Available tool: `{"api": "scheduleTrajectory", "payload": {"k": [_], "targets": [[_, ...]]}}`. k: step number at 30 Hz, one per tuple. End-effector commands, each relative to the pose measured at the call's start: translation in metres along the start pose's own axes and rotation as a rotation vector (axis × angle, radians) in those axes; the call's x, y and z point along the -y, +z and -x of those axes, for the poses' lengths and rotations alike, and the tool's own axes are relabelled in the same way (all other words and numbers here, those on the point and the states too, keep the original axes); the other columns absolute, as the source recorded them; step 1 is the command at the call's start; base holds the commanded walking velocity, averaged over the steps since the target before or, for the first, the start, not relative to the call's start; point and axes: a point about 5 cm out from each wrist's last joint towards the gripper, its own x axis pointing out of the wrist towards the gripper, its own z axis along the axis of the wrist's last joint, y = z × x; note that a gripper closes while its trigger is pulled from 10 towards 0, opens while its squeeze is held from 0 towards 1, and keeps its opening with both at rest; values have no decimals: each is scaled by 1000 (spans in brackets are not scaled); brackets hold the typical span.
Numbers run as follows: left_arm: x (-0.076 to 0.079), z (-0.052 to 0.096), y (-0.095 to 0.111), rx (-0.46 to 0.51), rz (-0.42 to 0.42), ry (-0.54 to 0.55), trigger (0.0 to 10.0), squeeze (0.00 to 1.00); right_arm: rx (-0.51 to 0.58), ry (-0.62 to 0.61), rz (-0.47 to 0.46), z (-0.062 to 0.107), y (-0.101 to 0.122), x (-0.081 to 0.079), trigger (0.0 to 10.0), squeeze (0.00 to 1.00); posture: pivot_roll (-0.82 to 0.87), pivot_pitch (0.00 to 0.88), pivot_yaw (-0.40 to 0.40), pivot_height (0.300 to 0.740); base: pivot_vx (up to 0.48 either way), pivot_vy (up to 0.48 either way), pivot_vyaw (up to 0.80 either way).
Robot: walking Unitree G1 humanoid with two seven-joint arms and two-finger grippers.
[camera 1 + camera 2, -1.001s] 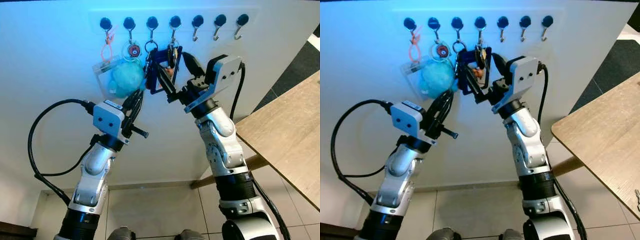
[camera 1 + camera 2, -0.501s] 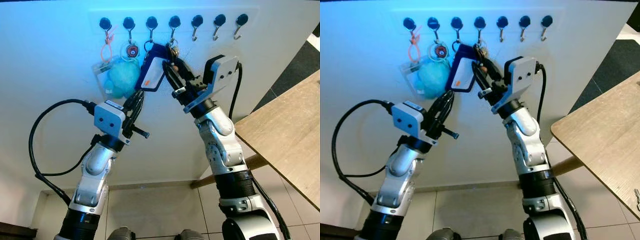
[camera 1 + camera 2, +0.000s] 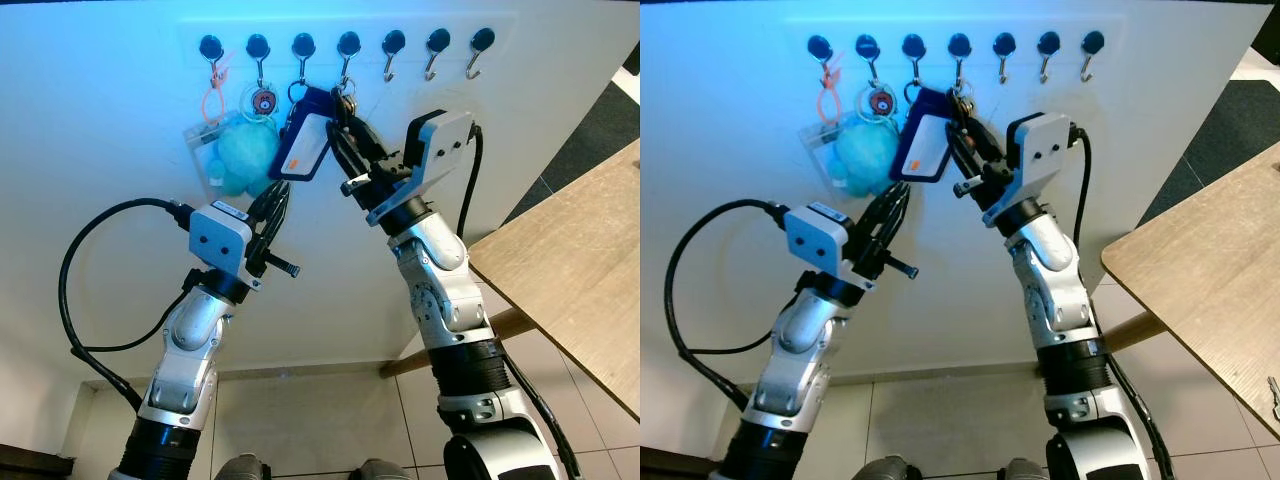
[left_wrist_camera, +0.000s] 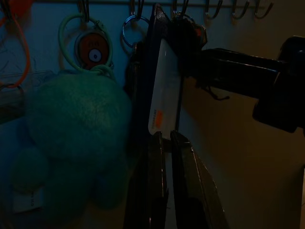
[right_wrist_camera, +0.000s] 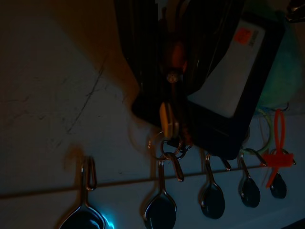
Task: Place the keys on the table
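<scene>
1. I see a white wall (image 3: 100, 120) ahead with a row of seven black hooks (image 3: 346, 44) near its top.
2. The wooden table (image 3: 580, 260) edge sits on my right, well apart from the hooks.
3. My right gripper (image 3: 345, 125) reaches up under the fourth hook from my left; its long fingers are narrowed on the keys (image 5: 169, 129), which still hang from that hook's ring.
4. A blue card holder (image 3: 306, 145) is tilted up against those fingers.
5. My left gripper (image 3: 272, 205) points up below a teal plush charm (image 3: 247, 155); its fingers lie almost together, holding nothing.
6. An orange loop (image 3: 213, 95) hangs on the leftmost hook.
</scene>
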Motion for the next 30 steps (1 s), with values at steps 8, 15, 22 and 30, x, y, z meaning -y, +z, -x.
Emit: {"api": "scheduleTrajectory", "payload": {"k": [8,15,22,30], "targets": [[3,-1,0,6,3,-9,10000,0,68,-11,8,-3,13,1,0,0,27,69,-7,740,0,0,0],[3,-1,1,8,3,-8,10000,0,136,-25,19,1,24,-1,0,0,25,73,-3,740,0,0,0],[4,-1,1,7,5,-15,10000,0,188,-34,17,5,33,-7,0,0,21,80,4,740,0,0,0],[4,-1,1,4,8,-25,10000,0,195,-25,4,1,38,-11,0,0,21,82,7,740,0,0,0]]}}
